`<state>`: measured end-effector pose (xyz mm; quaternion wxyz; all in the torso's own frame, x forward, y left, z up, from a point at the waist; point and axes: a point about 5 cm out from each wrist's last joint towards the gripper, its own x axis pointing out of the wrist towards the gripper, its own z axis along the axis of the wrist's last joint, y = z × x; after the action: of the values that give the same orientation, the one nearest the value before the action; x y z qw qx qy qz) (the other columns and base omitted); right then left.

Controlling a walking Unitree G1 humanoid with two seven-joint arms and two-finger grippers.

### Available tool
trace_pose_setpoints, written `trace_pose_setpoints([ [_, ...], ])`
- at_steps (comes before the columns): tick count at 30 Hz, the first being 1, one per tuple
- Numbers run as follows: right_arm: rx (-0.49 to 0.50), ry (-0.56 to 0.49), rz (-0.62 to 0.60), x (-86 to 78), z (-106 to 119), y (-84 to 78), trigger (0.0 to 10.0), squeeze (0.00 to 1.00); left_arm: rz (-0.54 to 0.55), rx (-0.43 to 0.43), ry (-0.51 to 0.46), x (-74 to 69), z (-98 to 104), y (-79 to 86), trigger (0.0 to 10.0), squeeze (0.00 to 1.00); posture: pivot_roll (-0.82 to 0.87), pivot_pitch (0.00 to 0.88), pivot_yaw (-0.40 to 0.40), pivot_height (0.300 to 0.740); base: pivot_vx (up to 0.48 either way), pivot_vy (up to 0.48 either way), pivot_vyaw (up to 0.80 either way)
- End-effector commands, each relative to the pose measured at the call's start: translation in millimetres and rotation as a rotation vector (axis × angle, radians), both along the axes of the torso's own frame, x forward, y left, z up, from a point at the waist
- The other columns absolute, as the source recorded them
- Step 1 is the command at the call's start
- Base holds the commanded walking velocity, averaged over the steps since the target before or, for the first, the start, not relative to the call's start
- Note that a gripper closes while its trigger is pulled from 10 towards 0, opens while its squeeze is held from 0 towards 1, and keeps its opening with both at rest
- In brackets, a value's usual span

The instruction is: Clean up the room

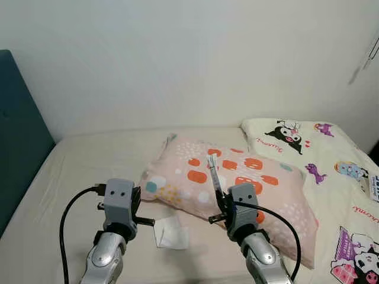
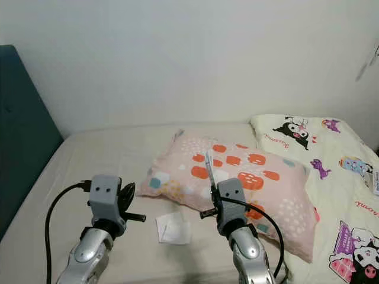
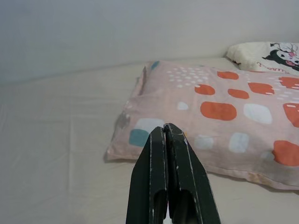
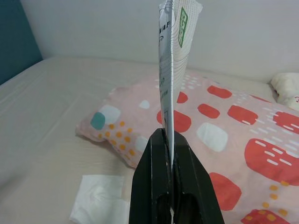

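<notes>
Silver arms [image 1: 105, 260], grey wrist boxes (black cables), black jaws.

Plain white wall [image 1: 189, 59] spans 10 to 2 o'clock. Teal padded headboard [image 1: 18, 136] stands at 9 o'clock. Bed with a beige sheet [image 1: 89, 160] occupies the centre. Lighting is soft and even.

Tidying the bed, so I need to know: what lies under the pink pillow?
The pink pillow rests on the beige sheet, its right end overlapping the cartoon-print blanket. Anything beneath it is covered. A white tissue lies beside it.
</notes>
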<state>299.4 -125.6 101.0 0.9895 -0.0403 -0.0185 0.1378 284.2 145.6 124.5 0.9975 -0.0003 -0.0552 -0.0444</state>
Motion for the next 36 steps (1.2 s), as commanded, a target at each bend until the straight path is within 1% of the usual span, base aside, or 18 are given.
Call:
trace_pose_setpoints([
  [1, 0.011, 0.018, -0.009, 0.0, -3, -0.3, 10.0, 0.00, 0.012, 0.004, 0.009, -0.3, -3, 2.2, 10.0, 0.00, 0.04, 0.086, -0.053, 0.740, 0.000, 0.000, 0.00],
  [7, 0.024, 0.037, -0.008, 0.0, -6, 0.6, 10.0, 0.00, 0.012, -0.002, 0.008, -0.7, -5, 1.7, 10.0, 0.00, 0.04, 0.084, -0.055, 0.740, 0.000, 0.000, 0.00],
  [8, 0.027, 0.052, -0.005, -0.8, -10, 0.9, 10.0, 0.00, 0.009, 0.000, 0.018, -1.5, -8, 1.3, 10.0, 0.00, 0.04, 0.084, -0.055, 0.740, 0.000, 0.000, 0.00],
  [10, 0.008, 0.084, -0.025, -4.1, -22, -1.0, 10.0, 0.00, -0.011, -0.012, 0.060, -6.6, -20, -2.9, 10.0, 0.00, 0.04, 0.084, -0.059, 0.740, 0.000, 0.000, 0.00],
  [12, -0.045, 0.114, -0.049, -7.7, -34, -4.0, 10.0, 0.00, -0.028, -0.002, 0.105, -11.8, -32, -6.0, 10.0, 0.00, 0.04, 0.085, -0.057, 0.740, 0.000, 0.000, 0.00],
  [13, -0.045, 0.114, -0.049, -7.7, -34, -4.0, 10.0, 0.00, -0.028, -0.002, 0.105, -11.8, -32, -6.0, 10.0, 0.00, 0.04, 0.085, -0.057, 0.740, 0.000, 0.000, 0.00],
  [15, -0.068, 0.153, -0.065, -10.8, -44, -7.2, 10.0, 0.00, -0.024, 0.008, 0.135, -15.1, -40, -5.7, 10.0, 0.00, 0.04, 0.088, -0.057, 0.740, 0.000, 0.000, 0.00],
  [16, -0.068, 0.153, -0.065, -10.8, -44, -7.2, 10.0, 0.00, -0.024, 0.008, 0.135, -15.1, -40, -5.7, 10.0, 0.00, 0.04, 0.088, -0.057, 0.740, 0.000, 0.000, 0.00],
  [19, -0.086, 0.194, -0.077, -15.7, -54, -10.8, 10.0, 0.00, -0.016, 0.023, 0.167, -17.9, -48, -4.0, 10.0, 0.00, 0.04, 0.091, -0.058, 0.740, 0.000, 0.000, 0.00],
  [26, -0.110, 0.210, -0.052, -19.6, -60, -8.0, 10.0, 0.00, -0.010, 0.052, 0.170, -17.6, -51, -2.0, 10.0, 0.00, 0.04, 0.097, -0.057, 0.740, 0.000, 0.000, 0.00],
  [36, -0.117, 0.207, -0.055, -19.2, -62, -7.4, 10.0, 0.00, -0.025, 0.082, 0.164, -17.5, -52, -3.9, 10.0, 0.00, 0.04, 0.099, -0.056, 0.740, 0.000, 0.000, 0.00],
])
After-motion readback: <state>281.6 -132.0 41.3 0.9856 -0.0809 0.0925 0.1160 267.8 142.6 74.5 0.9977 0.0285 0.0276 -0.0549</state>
